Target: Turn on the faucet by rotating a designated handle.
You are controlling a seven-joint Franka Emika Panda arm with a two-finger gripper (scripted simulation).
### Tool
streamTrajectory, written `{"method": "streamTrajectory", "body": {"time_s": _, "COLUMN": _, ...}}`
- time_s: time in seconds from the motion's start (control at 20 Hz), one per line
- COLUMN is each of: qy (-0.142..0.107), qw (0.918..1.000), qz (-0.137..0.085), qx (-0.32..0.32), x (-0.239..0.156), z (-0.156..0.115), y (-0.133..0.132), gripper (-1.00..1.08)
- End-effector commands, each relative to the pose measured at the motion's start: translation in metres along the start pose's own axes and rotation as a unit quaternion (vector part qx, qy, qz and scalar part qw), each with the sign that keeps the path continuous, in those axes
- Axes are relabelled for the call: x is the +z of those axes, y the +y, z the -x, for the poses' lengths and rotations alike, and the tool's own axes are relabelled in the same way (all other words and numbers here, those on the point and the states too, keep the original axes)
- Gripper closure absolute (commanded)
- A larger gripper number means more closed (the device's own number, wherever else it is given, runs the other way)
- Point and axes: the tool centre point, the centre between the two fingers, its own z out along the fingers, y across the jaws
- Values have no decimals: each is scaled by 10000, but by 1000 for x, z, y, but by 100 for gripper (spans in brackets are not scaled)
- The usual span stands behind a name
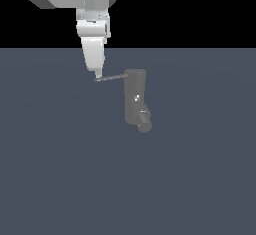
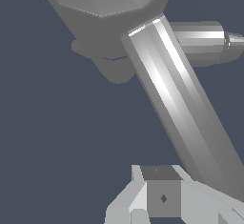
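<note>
The gripper (image 1: 98,74), jaw state unclear, meets the handle (image 1: 111,77) tip at the faucet's (image 1: 136,99) nine o'clock; rotation apparently remains.

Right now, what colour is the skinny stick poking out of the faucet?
Dark grey; the handle shows best in the exterior view.

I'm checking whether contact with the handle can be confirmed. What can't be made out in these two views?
- Exterior view: the gripper tip meets the handle end; touching or just near is too small to tell, as are the jaws.
- Wrist view: both gripper fingers show, cut by the edge; the handle runs past them, hiding its tip.
- Wrist view: the faucet is cropped by the edge.
</note>
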Motion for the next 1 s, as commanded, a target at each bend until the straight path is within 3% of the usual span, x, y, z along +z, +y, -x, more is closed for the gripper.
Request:
{"method": "streamTrajectory", "body": {"time_s": 0.0, "qy": 0, "qw": 10000, "qz": 20, "qx": -24, "x": 0, "z": 3, "y": 10, "gripper": 108}}
{"method": "streamTrajectory", "body": {"time_s": 0.35, "qy": 0, "qw": 10000, "qz": 20, "qx": -24, "x": 0, "z": 2, "y": 27, "gripper": 108}}
{"method": "streamTrajectory", "body": {"time_s": 0.95, "qy": -3, "qw": 10000, "qz": 10, "qx": -13, "x": 0, "z": -27, "y": 52, "gripper": 108}}
